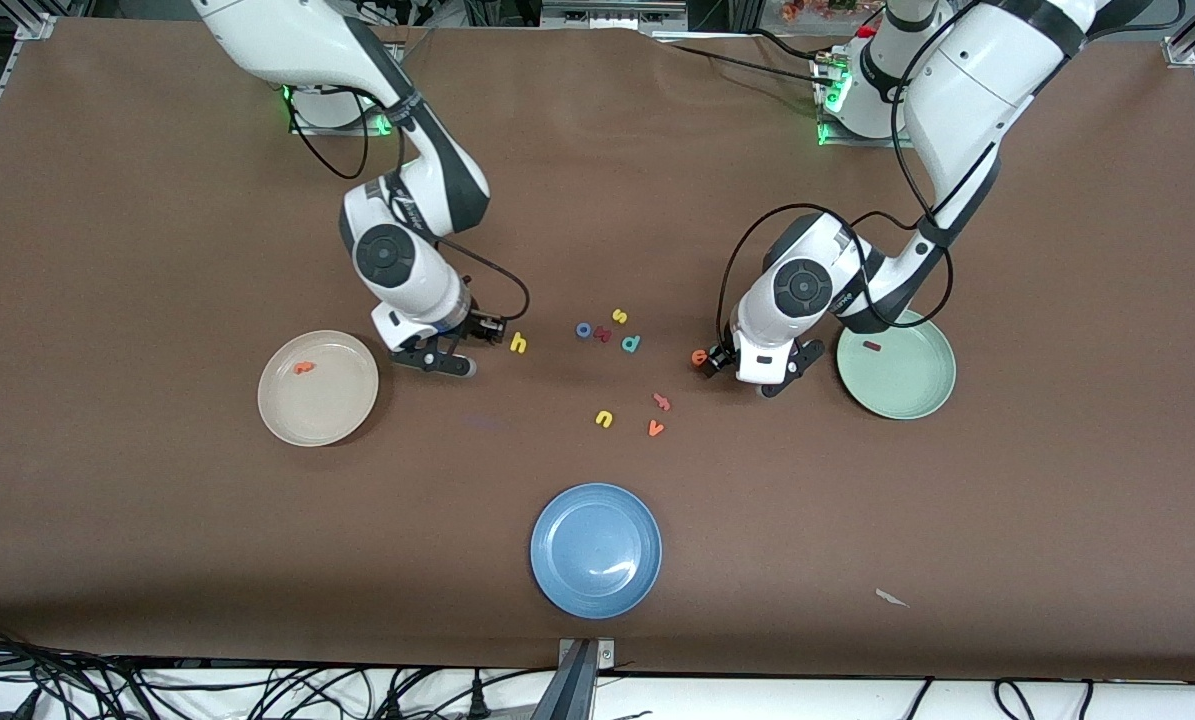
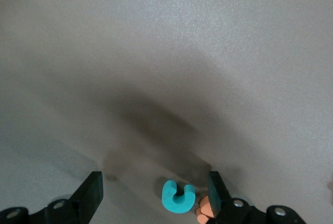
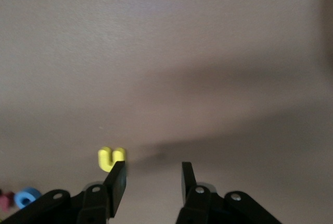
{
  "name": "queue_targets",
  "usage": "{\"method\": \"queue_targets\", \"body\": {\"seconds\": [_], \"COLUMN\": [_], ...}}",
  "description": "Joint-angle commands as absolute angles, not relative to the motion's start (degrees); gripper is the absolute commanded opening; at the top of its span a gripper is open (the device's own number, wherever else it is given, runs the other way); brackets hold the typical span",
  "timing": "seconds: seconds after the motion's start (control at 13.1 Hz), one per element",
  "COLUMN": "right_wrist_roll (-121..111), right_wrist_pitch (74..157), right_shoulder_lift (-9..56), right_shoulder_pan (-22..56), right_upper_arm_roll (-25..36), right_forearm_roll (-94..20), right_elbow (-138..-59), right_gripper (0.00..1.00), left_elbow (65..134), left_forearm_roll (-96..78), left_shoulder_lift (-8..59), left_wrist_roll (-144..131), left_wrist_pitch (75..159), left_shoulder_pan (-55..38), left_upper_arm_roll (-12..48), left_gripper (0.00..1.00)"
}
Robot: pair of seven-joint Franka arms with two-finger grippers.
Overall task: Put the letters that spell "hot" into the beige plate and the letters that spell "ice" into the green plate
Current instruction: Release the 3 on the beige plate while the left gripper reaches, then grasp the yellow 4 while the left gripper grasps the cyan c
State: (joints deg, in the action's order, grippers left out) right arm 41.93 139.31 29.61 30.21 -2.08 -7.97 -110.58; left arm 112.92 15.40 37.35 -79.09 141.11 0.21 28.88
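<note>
Nearest the front camera lies a blue plate (image 1: pixel 596 550); farther back, the beige plate (image 1: pixel 318 388) holds the orange "t" (image 1: pixel 303 368) and the green plate (image 1: pixel 896 364) the dark red "i" (image 1: pixel 871 347). The left tool (image 2: pixel 154 193), fingers spread, straddles the teal "c" (image 2: pixel 178 196) beside the orange "e" (image 1: pixel 699 357). The right tool (image 3: pixel 153 179), fingers parted and empty, sits just beside the yellow "h" (image 1: pixel 518 343); the blue "o" (image 1: pixel 584 330) lies among the loose letters, and no writing is legible.

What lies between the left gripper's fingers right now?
In the left wrist view, the teal "c" lies on the table between the open left gripper's fingers; the orange "e" sits against one finger.
</note>
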Motion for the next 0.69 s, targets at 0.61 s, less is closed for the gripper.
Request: {"method": "queue_targets", "body": {"seconds": [0.61], "right_wrist_roll": [63.2], "right_wrist_pitch": [139.6], "right_shoulder_lift": [38.6], "right_shoulder_pan": [38.6], "right_upper_arm_roll": [1.6], "right_forearm_roll": [1.1], "right_elbow": [-101.8], "right_gripper": [0.51], "left_elbow": [112.3], "left_forearm_roll": [17.2], "left_shoulder_lift": [38.6], "left_wrist_roll": [-83.6], "left_wrist_pitch": [141.3], "left_shoulder_pan": [-1.8], "left_upper_arm_roll": [28.7], "left_gripper": [0.56]}}
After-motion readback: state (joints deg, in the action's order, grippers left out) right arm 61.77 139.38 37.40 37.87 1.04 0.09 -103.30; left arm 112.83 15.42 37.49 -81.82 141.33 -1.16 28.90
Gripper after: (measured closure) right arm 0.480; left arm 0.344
